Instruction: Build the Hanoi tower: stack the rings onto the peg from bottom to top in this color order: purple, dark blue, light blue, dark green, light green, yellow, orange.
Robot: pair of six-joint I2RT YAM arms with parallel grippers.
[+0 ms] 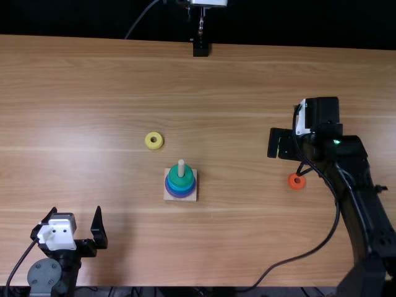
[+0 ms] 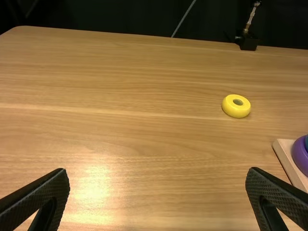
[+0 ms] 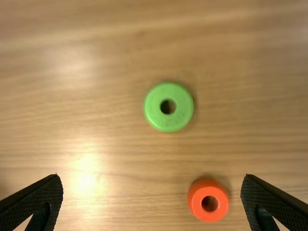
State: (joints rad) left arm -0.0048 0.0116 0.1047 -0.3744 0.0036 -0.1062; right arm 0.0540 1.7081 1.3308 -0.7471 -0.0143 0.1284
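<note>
Top view: left pincer (image 1: 76, 210) apart, right pincer (image 1: 282, 144) apart near orange ring (image 1: 291, 182).

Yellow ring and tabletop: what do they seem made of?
The yellow ring looks like painted wood or plastic, lightly glossy: even colour, rounded edges, soft sheen. The tabletop appears to be wood, perhaps laminate, satin-finished: streaky brown grain with a diffuse glare patch.

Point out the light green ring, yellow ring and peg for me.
Light green ring (image 3: 153, 108): right wrist view, top face beside the hole.
Yellow ring (image 2: 228, 103): left wrist view, top face beside the hole.
Peg (image 1: 181, 168): top view, exposed shaft.
</note>
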